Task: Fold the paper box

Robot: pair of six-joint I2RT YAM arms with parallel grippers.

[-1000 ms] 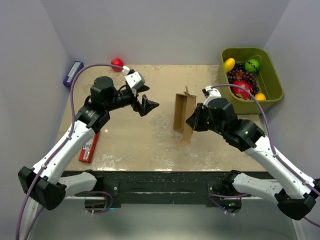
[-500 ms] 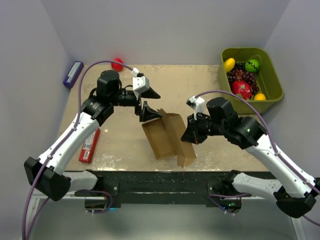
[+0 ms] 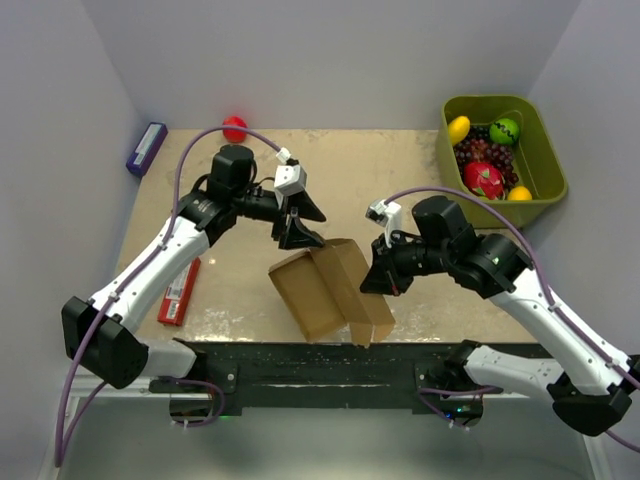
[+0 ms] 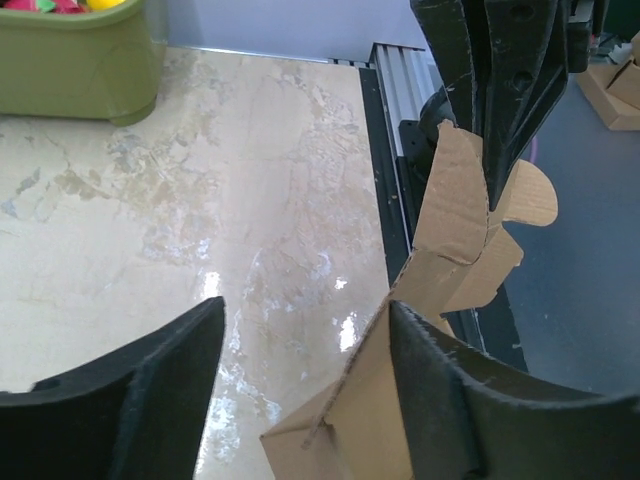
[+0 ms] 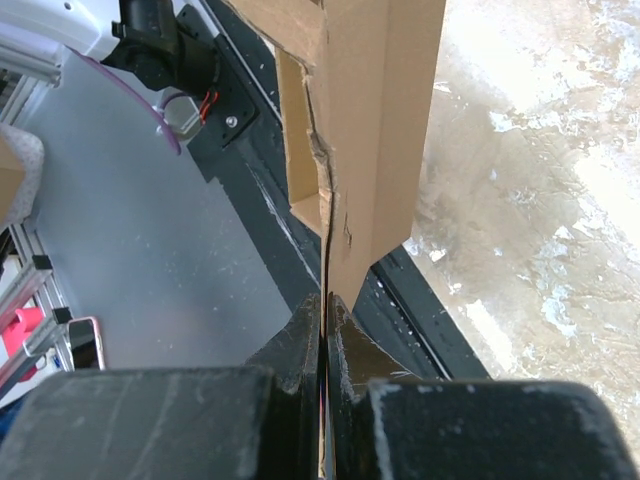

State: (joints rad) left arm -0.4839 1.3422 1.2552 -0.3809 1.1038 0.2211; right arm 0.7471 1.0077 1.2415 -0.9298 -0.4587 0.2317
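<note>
Paper box (image 3: 322, 292), clamped in right fingers (image 5: 300, 352), near spread left fingers (image 4: 165, 395); red box (image 3: 178, 292) aside.

The bench (image 3: 400, 170) is a tan slab, mottled and scuffed, with pale glossy patches toward its near side and a black rail (image 3: 330, 360) along the near edge. A flat red box (image 3: 180, 290) lies near the left edge, its long side running roughly front to back. A small red ball (image 3: 234, 128) sits at the far edge, left of middle. A green bin (image 3: 520, 212) stands in the far right corner. A small purple box (image 3: 146, 148) lies at the far left corner by the wall – whether on the surface is unclear. The paper box (image 3: 330, 290) overhangs the near edge – contact with the bench is unclear.
</note>
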